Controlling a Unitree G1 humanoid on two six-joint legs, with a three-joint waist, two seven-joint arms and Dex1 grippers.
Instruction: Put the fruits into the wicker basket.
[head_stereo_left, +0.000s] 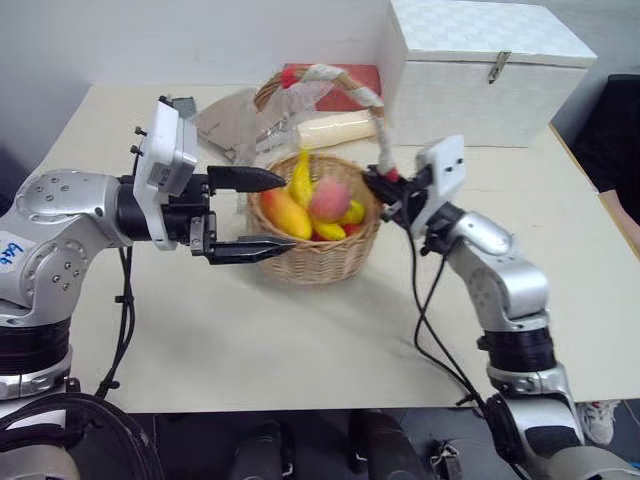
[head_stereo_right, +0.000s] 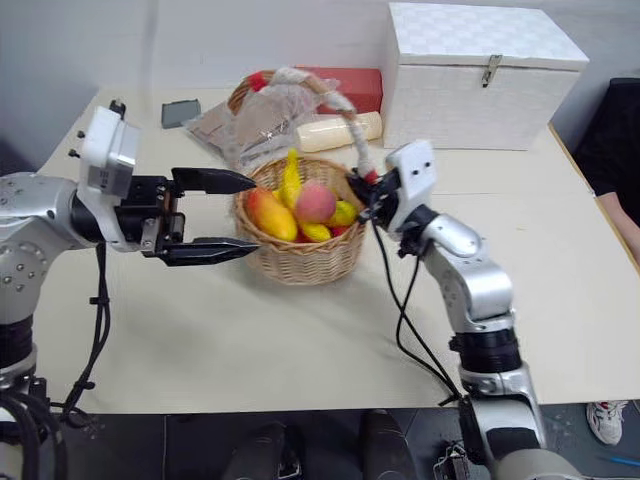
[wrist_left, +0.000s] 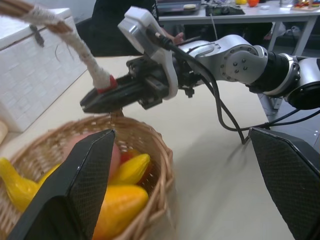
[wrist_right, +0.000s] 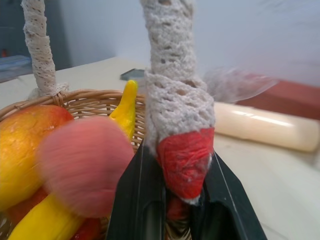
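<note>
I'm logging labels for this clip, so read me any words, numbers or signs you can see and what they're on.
Blue handwritten marks on the silver left arm's shoulder shell: too small to read.
Large white quilted box with a metal clasp: no text.
Round tan wicker basket and its toy fruit: no text.

You see the wicker basket (head_stereo_left: 318, 252) upright mid-bench, nearer the far edge, its taped handle (head_stereo_left: 345, 85) arching overhead. Inside lie the banana (head_stereo_left: 300, 178), mango (head_stereo_left: 285, 212) and peach (head_stereo_left: 329, 199), touching.
</note>
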